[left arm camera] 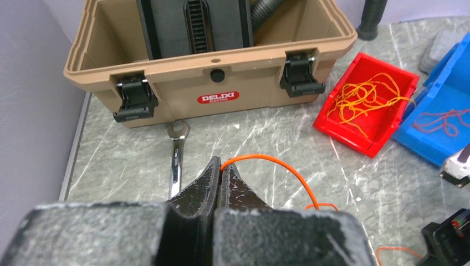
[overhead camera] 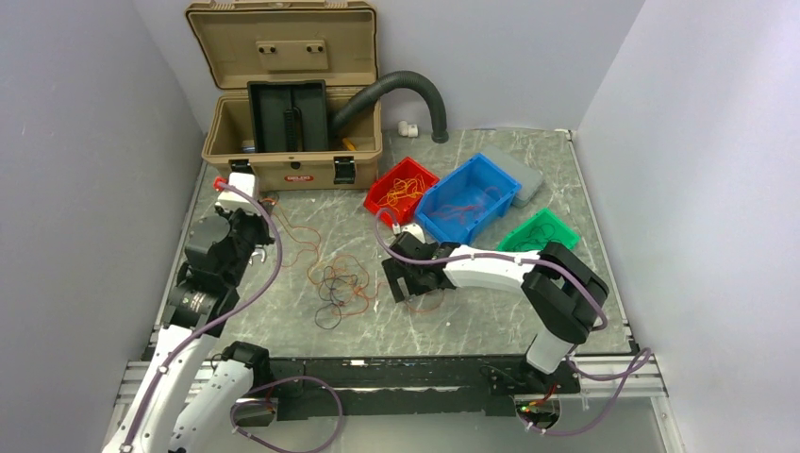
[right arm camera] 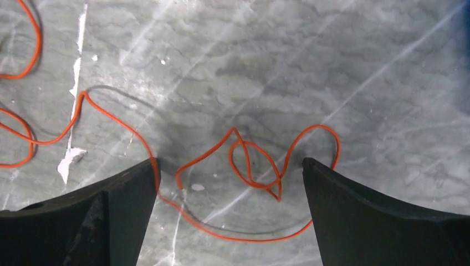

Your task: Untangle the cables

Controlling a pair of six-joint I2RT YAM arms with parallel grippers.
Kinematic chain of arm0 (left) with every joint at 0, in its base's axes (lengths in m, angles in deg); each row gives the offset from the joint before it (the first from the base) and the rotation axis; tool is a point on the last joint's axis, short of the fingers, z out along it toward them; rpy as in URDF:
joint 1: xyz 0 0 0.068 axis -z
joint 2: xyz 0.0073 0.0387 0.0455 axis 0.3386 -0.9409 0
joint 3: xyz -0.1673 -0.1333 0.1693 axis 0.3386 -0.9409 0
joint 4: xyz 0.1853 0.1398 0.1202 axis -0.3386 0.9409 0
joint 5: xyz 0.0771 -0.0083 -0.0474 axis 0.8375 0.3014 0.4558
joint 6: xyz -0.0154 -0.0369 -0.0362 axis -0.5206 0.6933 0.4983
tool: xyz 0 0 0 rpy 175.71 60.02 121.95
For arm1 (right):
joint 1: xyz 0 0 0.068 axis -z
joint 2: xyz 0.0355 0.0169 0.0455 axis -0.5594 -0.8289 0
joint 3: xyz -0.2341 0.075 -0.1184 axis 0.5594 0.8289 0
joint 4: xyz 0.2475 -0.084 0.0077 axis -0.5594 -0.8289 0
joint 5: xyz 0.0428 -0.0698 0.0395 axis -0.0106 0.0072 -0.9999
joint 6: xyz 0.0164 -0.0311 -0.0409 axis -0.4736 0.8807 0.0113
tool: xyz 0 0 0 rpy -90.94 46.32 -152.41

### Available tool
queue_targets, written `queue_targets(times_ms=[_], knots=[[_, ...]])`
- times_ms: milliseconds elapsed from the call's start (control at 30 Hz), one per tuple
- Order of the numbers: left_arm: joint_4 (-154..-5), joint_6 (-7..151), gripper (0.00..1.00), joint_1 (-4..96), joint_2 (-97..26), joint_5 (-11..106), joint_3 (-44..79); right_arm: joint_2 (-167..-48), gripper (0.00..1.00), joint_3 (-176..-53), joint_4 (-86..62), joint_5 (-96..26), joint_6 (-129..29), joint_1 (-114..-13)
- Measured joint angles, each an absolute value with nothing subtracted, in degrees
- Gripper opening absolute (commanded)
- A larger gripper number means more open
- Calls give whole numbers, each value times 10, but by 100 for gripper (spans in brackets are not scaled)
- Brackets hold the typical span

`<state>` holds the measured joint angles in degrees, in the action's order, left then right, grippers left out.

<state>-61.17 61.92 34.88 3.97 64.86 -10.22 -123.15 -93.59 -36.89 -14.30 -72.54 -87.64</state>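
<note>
Cables (overhead camera: 335, 283) are seen lying in a loose orange and black tangle at the middle of the tabletop (overhead camera: 491, 326), between the two arms. The far side is taken up by the tan case (overhead camera: 292, 170) on the left and by the blue bin (overhead camera: 445, 225), red bin (overhead camera: 377, 202) and green bin (overhead camera: 514, 247) on the right, where wires are already gathered. Open surface is left mainly toward the middle of the near edge, so any pull is best directed there. The left gripper (left arm camera: 221, 166) is clenched on an orange strand (left arm camera: 277, 162), its jaws pressed together, with a wrench (left arm camera: 176, 160) lying between them and the case. The right gripper (right arm camera: 230, 166) is spread wide, grasping nothing, above a knotted loop (right arm camera: 318, 126). It is judged that the loop's crossing should be pinched low and then drawn out slowly while the strand is anchored.
</note>
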Motion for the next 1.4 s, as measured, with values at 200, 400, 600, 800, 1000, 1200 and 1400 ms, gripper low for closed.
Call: queue_targets(times_ms=[200,400,600,800,1000,1200,1400], knots=[[-603,635,0,349,37,646,-85,-1224,31,-914,-313,-142,-730,-876],[-601,636,0,349,46,651,-86,-1222,0,-914,-319,-117,-751,-874],[-591,651,0,349,48,767,-86,-1106,0,-892,-417,-62,-784,-811],[-541,699,0,340,35,988,-86,-840,0,-883,-492,14,-826,-616],[-511,743,0,307,36,1112,-81,-757,0,-934,-594,79,-853,-529],[-493,771,0,285,32,1140,-65,-763,0,-1003,-622,103,-835,-501],[-543,718,0,283,76,976,-87,-769,0,-1067,-588,16,-754,-499]])
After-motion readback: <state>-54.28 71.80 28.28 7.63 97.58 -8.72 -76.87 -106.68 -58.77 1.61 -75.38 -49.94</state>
